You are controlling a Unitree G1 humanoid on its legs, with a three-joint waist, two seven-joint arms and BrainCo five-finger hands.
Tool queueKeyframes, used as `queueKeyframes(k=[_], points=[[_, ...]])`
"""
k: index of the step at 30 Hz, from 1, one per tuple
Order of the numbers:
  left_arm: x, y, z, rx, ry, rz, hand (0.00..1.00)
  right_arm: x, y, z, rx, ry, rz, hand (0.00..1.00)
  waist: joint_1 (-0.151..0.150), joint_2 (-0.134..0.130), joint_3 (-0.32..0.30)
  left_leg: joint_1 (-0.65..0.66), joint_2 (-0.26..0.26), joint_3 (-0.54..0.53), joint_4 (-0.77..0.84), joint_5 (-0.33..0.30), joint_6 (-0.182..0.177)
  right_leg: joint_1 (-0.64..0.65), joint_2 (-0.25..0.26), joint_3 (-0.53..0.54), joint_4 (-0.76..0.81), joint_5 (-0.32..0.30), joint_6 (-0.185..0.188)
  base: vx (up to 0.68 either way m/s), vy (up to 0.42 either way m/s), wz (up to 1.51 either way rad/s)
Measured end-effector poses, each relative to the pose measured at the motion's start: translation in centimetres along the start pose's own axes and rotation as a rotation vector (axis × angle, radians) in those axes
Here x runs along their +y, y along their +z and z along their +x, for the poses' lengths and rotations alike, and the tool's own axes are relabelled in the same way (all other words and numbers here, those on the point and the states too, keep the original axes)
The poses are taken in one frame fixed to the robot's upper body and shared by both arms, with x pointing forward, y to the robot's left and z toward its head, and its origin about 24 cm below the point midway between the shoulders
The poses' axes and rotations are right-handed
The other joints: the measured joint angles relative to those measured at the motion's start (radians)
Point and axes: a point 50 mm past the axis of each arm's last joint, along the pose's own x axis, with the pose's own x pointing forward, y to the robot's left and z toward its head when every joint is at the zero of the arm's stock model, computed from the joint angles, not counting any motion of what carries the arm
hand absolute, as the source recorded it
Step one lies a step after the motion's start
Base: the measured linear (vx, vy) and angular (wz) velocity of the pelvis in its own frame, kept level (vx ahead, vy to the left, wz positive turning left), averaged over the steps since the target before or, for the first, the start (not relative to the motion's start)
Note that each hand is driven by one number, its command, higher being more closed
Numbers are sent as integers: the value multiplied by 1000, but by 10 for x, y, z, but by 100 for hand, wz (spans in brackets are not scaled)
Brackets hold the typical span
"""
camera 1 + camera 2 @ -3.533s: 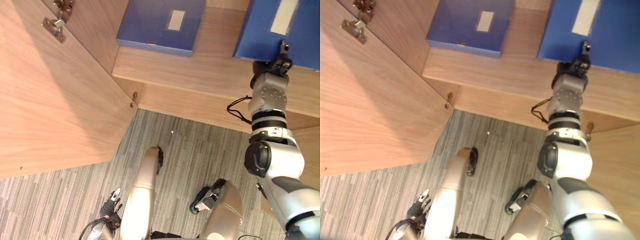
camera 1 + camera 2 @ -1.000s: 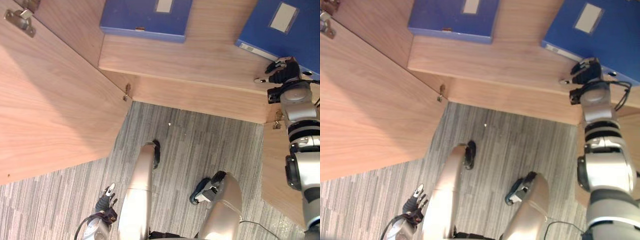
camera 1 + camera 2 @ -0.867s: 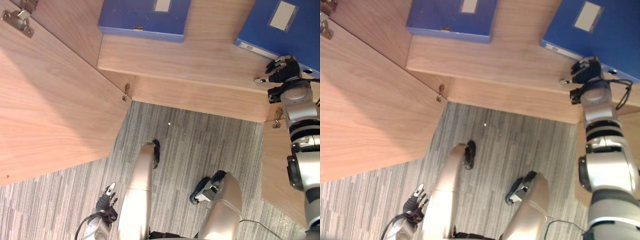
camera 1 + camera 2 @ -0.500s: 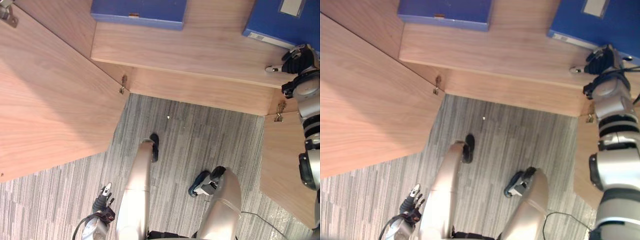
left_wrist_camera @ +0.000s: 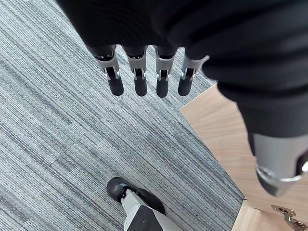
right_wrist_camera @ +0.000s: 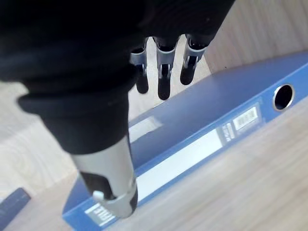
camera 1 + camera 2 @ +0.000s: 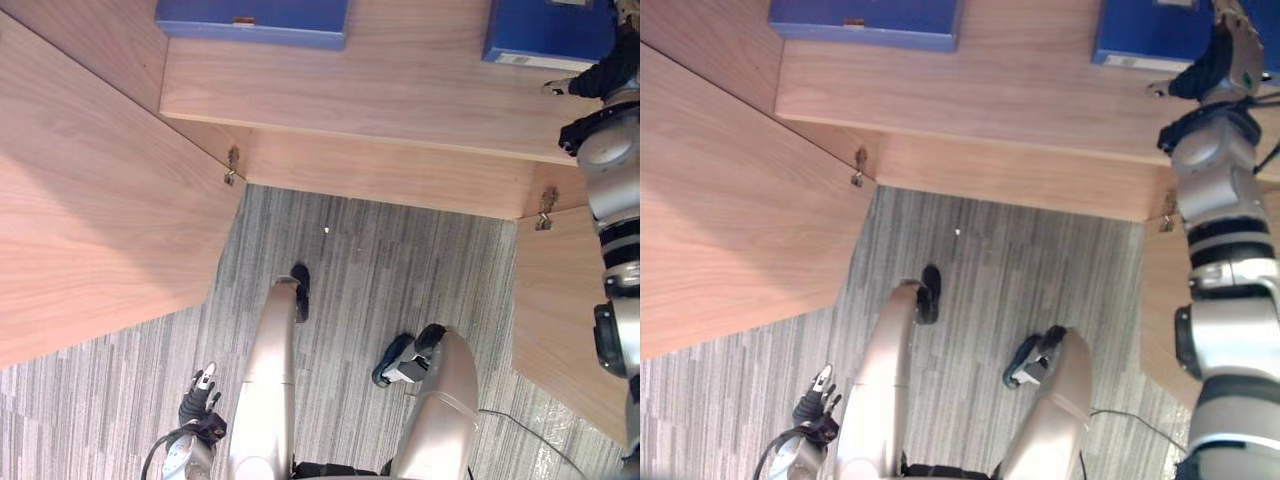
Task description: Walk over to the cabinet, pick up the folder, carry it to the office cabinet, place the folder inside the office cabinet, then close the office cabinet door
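Blue lever-arch folder (image 7: 545, 30) lies flat on the light wooden cabinet shelf (image 7: 400, 95), squarer to the shelf's front edge than a second ago. Placement looks done, and the wooden cabinet door (image 7: 90, 200) stands open. Right hand (image 7: 1225, 55) is above the shelf at the folder's spine, fingers straight and holding nothing; contact unclear. Left hand (image 7: 197, 400) hangs open, well below the shelf. The folder's far end is cut off.

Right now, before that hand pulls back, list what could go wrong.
1. The right hand has straight fingers over the blue folder and its thumb by the spine; pulling back could drag the folder along the shelf.
2. The right door stands open beside that arm; swinging it too early could hit the arm.
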Motion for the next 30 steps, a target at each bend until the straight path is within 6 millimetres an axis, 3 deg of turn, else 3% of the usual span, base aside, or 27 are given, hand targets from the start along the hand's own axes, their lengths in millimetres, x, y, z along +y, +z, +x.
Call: queueKeyframes(k=[4,7,10,13,17,20,24,27,29,30], points=[[-1,1,1,-1,1,-1,0,41,3,-18,13,108,51,0,0,0,0,45,1,-6,-40,13,-3,54,10,-26,-45,16,-6,5,-8,1],[-2,1,2,2,-1,-2,0,77,3,-38,41,220,93,0,-4,-1,0,131,1,-2,-146,49,-3,133,20,-58,-145,64,-18,12,-8,1],[-2,1,2,-1,0,-3,0,99,1,-52,77,301,112,0,-6,-1,-1,209,5,3,-229,71,0,211,35,-88,-236,102,-34,46,19,-4],[-1,1,2,-2,5,-5,0,126,-5,-74,133,414,146,0,-11,-13,-6,311,11,14,-321,92,1,309,52,-113,-342,145,-33,46,29,-9],[7,4,3,-8,29,15,0,171,-10,-120,224,625,211,0,-11,-39,-21,477,21,31,-485,138,1,472,90,-161,-532,227,-28,58,7,-9],[13,5,3,-2,38,51,0,185,-11,-141,252,716,253,0,-12,-56,-31,603,23,45,-621,184,-2,590,122,-191,-677,291,-23,53,6,-9],[22,-4,-1,37,64,79,0,197,-28,-171,388,743,357,0,-10,-82,-82,725,33,70,-760,228,-7,702,163,-210,-833,357,-19,80,19,-12],[34,-17,-5,94,111,101,0,211,-48,-221,601,758,508,0,-10,-108,-174,807,55,106,-875,259,-12,775,215,-212,-982,420,-18,126,-14,-26],[34,-29,-8,141,129,103,0,217,-68,-274,842,725,645,0,-16,-122,-247,895,53,132,-985,298,-24,843,240,-210,-1095,470,-7,160,-31,-27],[33,-32,-9,153,130,107,0,218,-73,-287,905,710,679,0,-18,-123,-266,918,51,140,-1017,309,-26,856,246,-206,-1122,482,-5,147,-16,-30]])
